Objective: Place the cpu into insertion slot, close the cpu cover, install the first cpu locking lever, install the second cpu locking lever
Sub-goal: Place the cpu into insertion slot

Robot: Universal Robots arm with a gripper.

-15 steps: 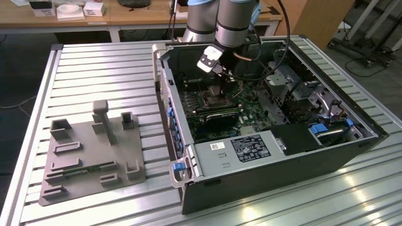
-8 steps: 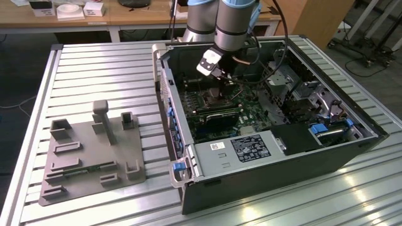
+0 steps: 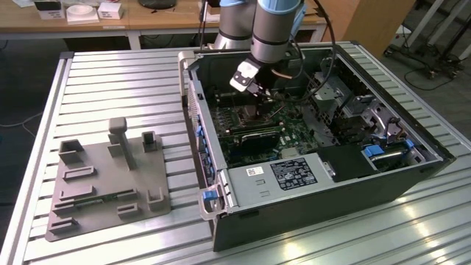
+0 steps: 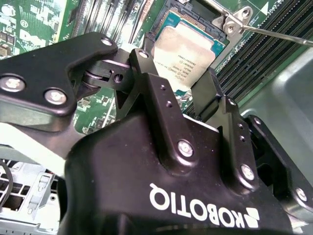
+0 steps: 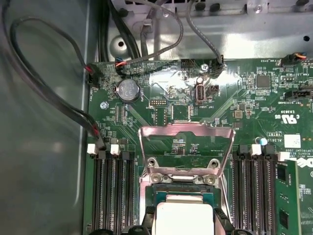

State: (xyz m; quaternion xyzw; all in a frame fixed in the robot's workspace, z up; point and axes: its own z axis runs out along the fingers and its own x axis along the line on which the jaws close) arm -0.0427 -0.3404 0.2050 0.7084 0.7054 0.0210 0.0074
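An open computer case (image 3: 294,221) lies on a slatted tabletop (image 3: 118,83). Inside, the cpu cover (image 5: 186,133) stands raised beside the insertion slot (image 5: 183,188), with the cpu (image 5: 183,216) held just above it, metal top up. The claw (image 4: 178,71) sits directly over it; its fingers grip the cpu.

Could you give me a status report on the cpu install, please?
Gripper low over the cpu at the insertion slot. Cpu cover raised open. Nothing seen in the way.

Robotics lab: slotted aluminium table (image 3: 110,83), opened computer case (image 3: 309,215), robot arm (image 3: 272,27) overhead.
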